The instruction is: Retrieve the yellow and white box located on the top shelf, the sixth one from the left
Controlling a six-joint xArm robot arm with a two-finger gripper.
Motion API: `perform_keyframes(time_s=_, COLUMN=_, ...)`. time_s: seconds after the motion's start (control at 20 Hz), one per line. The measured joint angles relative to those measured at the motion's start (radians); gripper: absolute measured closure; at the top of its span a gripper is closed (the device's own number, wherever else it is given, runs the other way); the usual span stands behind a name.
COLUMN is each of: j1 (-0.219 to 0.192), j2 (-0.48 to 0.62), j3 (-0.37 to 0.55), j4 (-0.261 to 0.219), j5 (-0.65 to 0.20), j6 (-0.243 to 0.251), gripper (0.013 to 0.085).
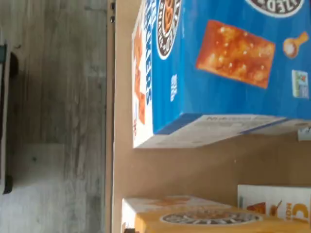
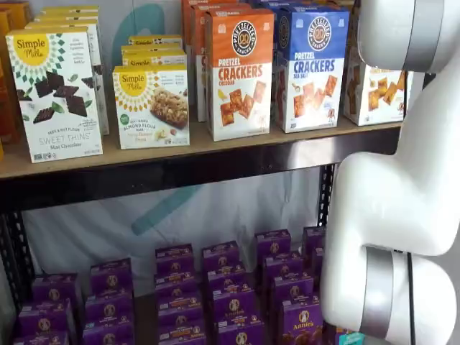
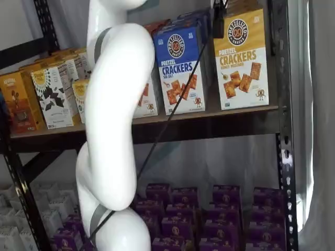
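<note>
The yellow and white box (image 3: 241,58) stands at the right end of the top shelf (image 3: 209,119), right of a blue box (image 3: 180,65). In a shelf view the white arm hides all but a part of it (image 2: 374,90). In the wrist view its yellow top (image 1: 209,221) shows beside the blue box (image 1: 228,63) on the tan board (image 1: 170,165). My gripper (image 3: 218,18) shows only as a black finger with a cable at the view's top edge, over the gap between the blue box and the yellow one. No gap between fingers can be made out.
An orange box (image 2: 241,72) and white Simple Mills boxes (image 2: 151,104) stand further left on the shelf. Purple boxes (image 2: 223,287) fill the lower level. A black upright (image 3: 282,104) stands close to the right of the yellow box. My white arm (image 3: 112,130) hangs before the shelves.
</note>
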Motion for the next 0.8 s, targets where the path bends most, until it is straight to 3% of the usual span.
perform_keyframes(time_s=0.35, j1=0.025, j2=0.021, j3=-0.019, j4=-0.091, j5=0.017, j6=-0.017, gripper=0.0130)
perform_keyframes(time_s=0.8, j1=0.033, j2=0.013, j3=0.003, j4=-0.101, j5=0.013, j6=-0.015, gripper=0.0130)
